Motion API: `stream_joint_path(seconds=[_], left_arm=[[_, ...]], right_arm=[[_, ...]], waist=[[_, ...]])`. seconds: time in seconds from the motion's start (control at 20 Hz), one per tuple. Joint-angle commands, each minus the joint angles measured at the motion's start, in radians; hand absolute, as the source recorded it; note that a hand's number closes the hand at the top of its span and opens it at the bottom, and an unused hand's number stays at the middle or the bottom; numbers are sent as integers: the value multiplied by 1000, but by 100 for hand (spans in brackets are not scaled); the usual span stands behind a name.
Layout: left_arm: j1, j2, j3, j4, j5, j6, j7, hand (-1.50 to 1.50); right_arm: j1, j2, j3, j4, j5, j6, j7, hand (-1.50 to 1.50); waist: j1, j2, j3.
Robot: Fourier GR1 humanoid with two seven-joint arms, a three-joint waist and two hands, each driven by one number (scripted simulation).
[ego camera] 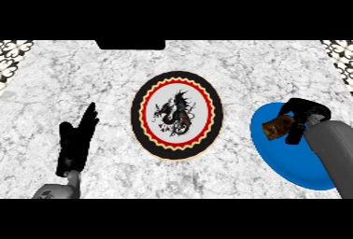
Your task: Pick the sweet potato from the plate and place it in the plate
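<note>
sweet potato [278, 127] in right hand [303, 117], over blue plate [293, 161]

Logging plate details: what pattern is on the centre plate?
Black dragon on white, ringed red and black; head view.

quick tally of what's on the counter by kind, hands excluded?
Plates: 2, a dragon-pattern plate and a blue plate
Sweet potatoes: 1, the sweet potato over the blue plate with the right hand curled on it
Total: 3

The bench [82, 70] is white-grey marble. One plate [176, 79] has a black rim, a red scalloped ring and a black dragon on white; the other plate [276, 154] is plain blue. The sweet potato [278, 127] is brown.
</note>
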Motion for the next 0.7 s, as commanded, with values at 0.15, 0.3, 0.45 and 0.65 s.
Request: stream_joint_path(seconds=[0.15,0.3,0.45,0.65], left_arm=[[0,-23,26,60,-15,-38,-59,0],[16,-7,35,-34,-12,-34,23,0],[-4,-32,23,12,-32,-6,-1,0],[-19,-36,-23,-14,-39,-34,16,0]], right_arm=[[-18,10,-1,5,100,-7,-89,150],[27,-61,-4,8,154,-97,-194,150],[-35,155,46,-91,170,-164,-8,150],[-122,471,158,-184,156,-340,22,150]], waist=[[0,2,2],[-1,1,2],[-3,-1,1],[78,2,5]])
